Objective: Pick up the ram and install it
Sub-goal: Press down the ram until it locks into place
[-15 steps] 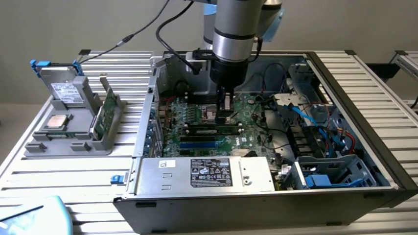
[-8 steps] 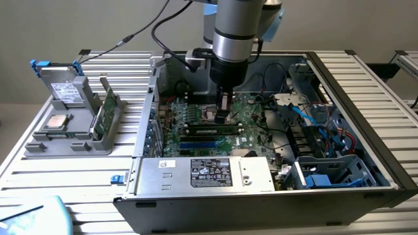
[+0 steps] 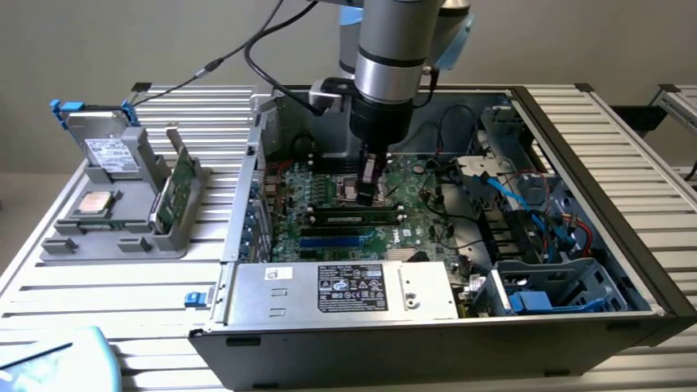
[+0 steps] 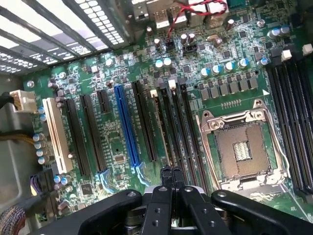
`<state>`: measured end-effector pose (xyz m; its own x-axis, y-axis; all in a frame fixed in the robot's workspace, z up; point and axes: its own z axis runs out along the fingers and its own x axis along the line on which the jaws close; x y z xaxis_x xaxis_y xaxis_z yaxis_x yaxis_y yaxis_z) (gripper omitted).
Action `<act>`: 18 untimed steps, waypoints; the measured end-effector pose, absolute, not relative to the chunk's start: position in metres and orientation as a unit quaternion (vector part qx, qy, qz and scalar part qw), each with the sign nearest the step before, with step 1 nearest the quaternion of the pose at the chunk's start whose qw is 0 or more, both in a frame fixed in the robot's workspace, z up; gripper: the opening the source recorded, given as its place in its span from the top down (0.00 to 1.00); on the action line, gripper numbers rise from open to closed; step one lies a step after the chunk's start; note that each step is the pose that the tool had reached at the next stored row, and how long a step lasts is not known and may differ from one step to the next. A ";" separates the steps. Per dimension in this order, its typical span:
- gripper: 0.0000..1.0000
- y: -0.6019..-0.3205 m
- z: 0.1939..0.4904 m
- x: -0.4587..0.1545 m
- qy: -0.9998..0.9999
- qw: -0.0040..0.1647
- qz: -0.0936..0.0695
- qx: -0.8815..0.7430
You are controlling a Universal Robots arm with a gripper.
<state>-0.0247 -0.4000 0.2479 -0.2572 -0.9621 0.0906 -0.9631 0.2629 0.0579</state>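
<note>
Apparently the ram (image 3: 354, 217) was already standing in a memory slot of the motherboard (image 3: 326, 200), inside the open computer case (image 3: 436, 343). This is my judgement from the dark stick with chips that I saw there in the exterior view.

The end effector (image 3: 368, 192) hung straight down into the case with its fingers clenched together, and nothing was between them. In the wrist view the end effector (image 4: 171, 178) showed the same: two black fingertips (image 4: 166, 174) pressed one against the other, over the near ends of the long black slots.

From the end effector, the ram lay just below and a little toward the power supply (image 3: 343, 287), very near, though I could not tell if they touched. Its long axis ran from the exterior view's left to the exterior view's right, along the slot, and the fingertips were above about its middle.

Another green stick (image 3: 179, 189) stood upright in the grey holder (image 3: 109, 241) on the surface (image 3: 130, 327), well apart from the arm.
</note>
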 end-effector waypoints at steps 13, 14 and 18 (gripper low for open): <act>0.89 -0.400 0.248 -0.025 -0.850 0.054 -0.001 0.524; 0.89 -0.400 0.248 -0.025 -0.854 0.054 -0.001 0.518; 0.89 -0.400 0.248 -0.025 -0.869 0.054 -0.003 0.492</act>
<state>-0.0247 -0.4000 0.2479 -0.5105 -0.8551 0.0906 -0.8545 0.5162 0.0579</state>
